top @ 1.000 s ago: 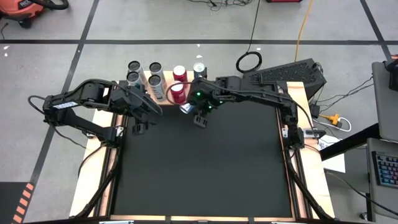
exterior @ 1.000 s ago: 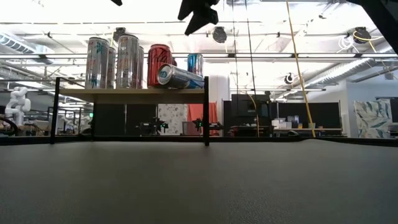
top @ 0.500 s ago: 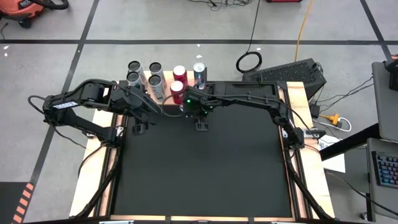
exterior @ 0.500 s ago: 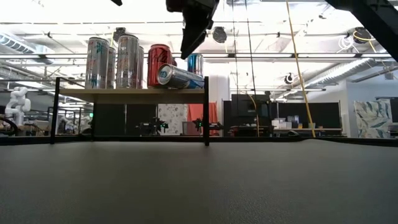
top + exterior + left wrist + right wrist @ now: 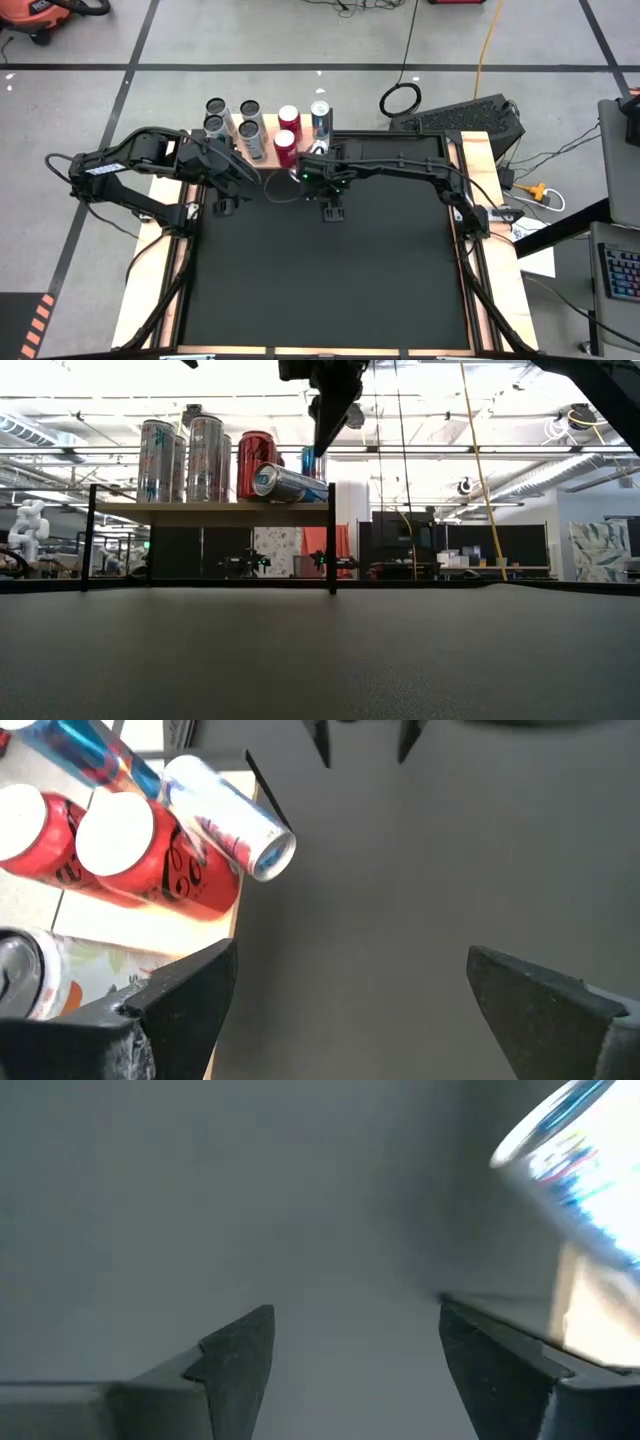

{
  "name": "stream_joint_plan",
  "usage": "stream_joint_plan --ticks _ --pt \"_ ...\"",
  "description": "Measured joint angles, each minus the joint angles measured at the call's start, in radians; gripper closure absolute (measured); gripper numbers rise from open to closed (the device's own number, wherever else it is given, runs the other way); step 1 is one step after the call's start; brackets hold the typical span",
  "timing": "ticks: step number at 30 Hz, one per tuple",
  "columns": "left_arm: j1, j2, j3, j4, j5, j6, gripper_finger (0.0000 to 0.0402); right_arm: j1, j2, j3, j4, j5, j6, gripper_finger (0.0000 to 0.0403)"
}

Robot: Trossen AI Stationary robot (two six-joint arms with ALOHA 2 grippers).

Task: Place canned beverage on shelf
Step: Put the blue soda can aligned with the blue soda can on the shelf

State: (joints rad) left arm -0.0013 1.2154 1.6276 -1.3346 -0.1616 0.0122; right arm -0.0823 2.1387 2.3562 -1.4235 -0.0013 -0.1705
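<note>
Can (image 5: 288,484) lies tipped on shelf (image 5: 210,507) edge, low and wrist views; overhead hides it under right gripper (image 5: 331,207), empty, part-open. Left gripper (image 5: 222,205) wide.

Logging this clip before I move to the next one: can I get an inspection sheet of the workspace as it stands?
Surface: black mat, bare.
Job's things: wooden shelf holds several upright cans; one silver can lies on its side at the shelf's edge.
Clutter: nothing seen on the mat.
Grippers: right hand open and empty, over the mat beside the shelf; left hand open and empty, at the mat's left edge.
Cables: orange cord and black coil on the floor.
Surroundings: workshop floor, keyboard at right.
</note>
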Motion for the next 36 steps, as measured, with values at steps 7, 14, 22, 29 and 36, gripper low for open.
stream_joint_plan --ticks 7,14,22,29,36 --pt "0.000 0.000 0.000 0.110 0.001 -0.030 0.0011 0.025 0.000 0.000 -0.107 0.000 0.053 0.0138" --pt "0.000 0.000 0.000 0.222 0.003 -0.066 0.0011 0.045 0.000 0.000 -0.140 0.000 0.085 0.0138" --pt "0.000 0.000 0.000 0.224 0.003 -0.092 0.0011 0.078 -0.027 0.000 -0.147 0.005 0.141 0.0138" --pt "0.000 0.010 0.000 0.256 0.004 -0.137 0.0011 0.126 -0.101 0.000 -0.147 0.160 0.279 0.0138" --pt "0.000 0.024 0.000 0.244 0.004 -0.232 0.0011 0.192 -0.169 0.000 -0.148 0.256 0.385 0.0138"
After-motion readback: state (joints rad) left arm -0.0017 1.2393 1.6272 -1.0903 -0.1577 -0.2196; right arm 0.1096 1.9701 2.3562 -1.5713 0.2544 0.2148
